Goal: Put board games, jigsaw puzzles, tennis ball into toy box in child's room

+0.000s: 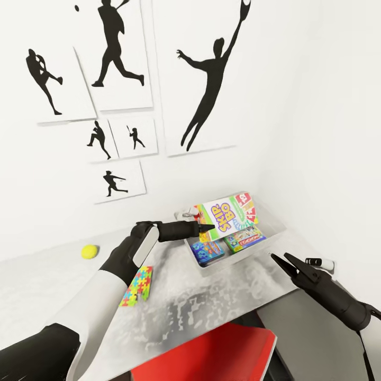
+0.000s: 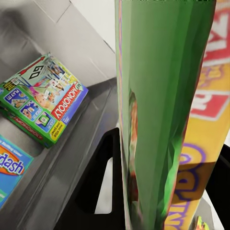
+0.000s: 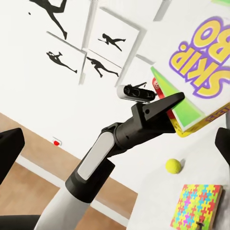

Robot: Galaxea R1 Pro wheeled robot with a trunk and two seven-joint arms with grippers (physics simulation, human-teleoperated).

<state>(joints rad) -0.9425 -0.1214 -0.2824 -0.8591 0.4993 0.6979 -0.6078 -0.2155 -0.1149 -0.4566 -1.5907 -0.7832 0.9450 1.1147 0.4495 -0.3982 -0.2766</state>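
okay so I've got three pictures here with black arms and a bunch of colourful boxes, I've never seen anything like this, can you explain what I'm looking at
This is a simulated two-armed robot at a white table. The big picture looks down from its head; the other two come from cameras near each wrist. The left gripper is shut on a Skip-Bo board game, holding it over a grey toy box. The left wrist picture shows that game's green edge between the fingers, with a Monopoly box and a blue game box already lying inside. The right gripper hangs open beside the box, holding nothing. On the table lie a jigsaw puzzle and a tennis ball.
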